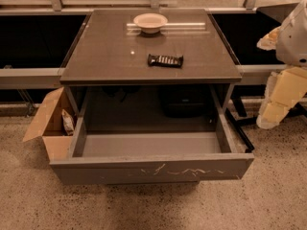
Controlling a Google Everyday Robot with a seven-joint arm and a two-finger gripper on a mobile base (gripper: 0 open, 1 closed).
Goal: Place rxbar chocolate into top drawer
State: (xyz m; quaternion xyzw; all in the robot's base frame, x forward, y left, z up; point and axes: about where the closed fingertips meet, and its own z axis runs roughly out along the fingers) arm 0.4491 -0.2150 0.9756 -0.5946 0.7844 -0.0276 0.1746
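Item: rxbar chocolate [165, 60]. A black wrapper with pale lettering lay flat on the grey desk top [105, 56], a little right of centre in the frame and clear of every edge.

Item: top drawer [151, 169]. It stood pulled out toward the lower frame, with a black object at the back of its grey floor and white scratches on the front panel.

Item: gripper [272, 113]. It hung at the right edge of the frame, at the lower end of the cream-coloured arm [292, 37]. It was beside the desk's right side and well apart from the bar. It was open, and nothing was seen held.

Other: a pale bowl [150, 21] sat at the desk's far edge. An open cardboard box [48, 123] at lower left of the desk held a whitish snack bag [68, 121].
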